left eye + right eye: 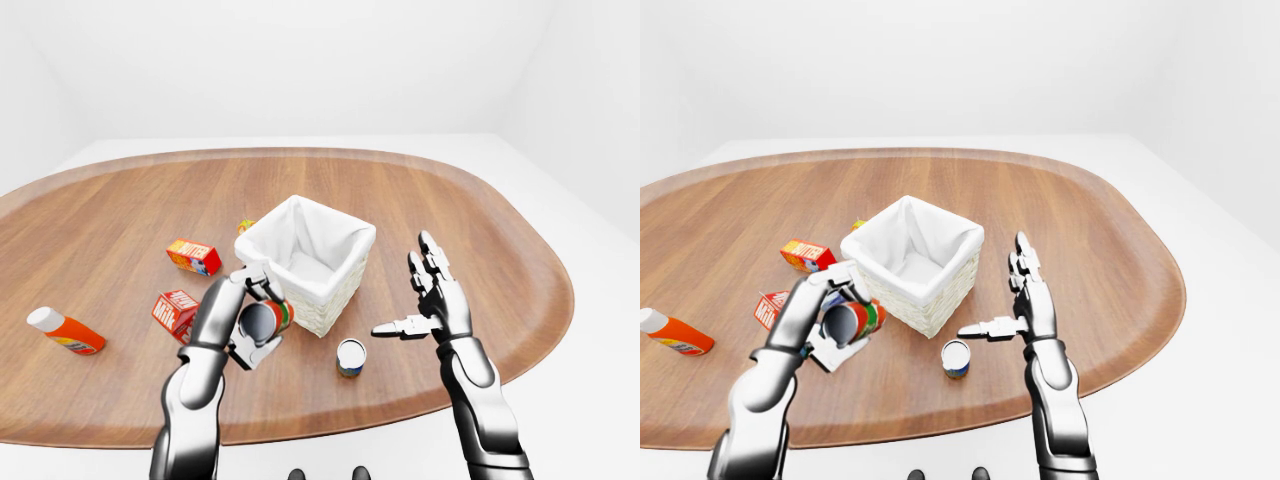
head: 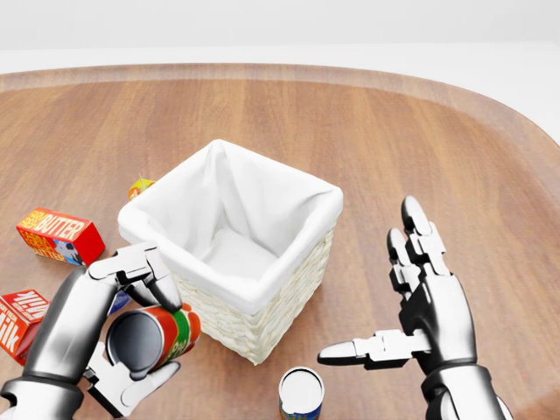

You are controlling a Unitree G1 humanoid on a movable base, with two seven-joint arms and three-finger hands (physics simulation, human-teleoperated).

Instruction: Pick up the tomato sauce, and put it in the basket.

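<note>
The tomato sauce can (image 2: 169,336), red with a green band, lies tilted in my left hand (image 2: 147,332), whose fingers are shut around it, its open metal end facing the camera. It hangs above the table at the lower left of the head view, just left of the basket's near corner. The wicker basket (image 2: 290,268) with a white cloth liner stands in the middle of the view and holds nothing visible. My right hand (image 2: 376,289) is open to the right of the basket, fingers spread and thumb pointing left, holding nothing.
A blue-labelled can (image 2: 301,393) stands upright below the basket, between my hands. To the left lie a butter box (image 2: 59,236), a milk carton (image 2: 16,322) and an orange bottle (image 1: 65,332). A small orange item (image 2: 140,186) lies just beyond the basket's left corner.
</note>
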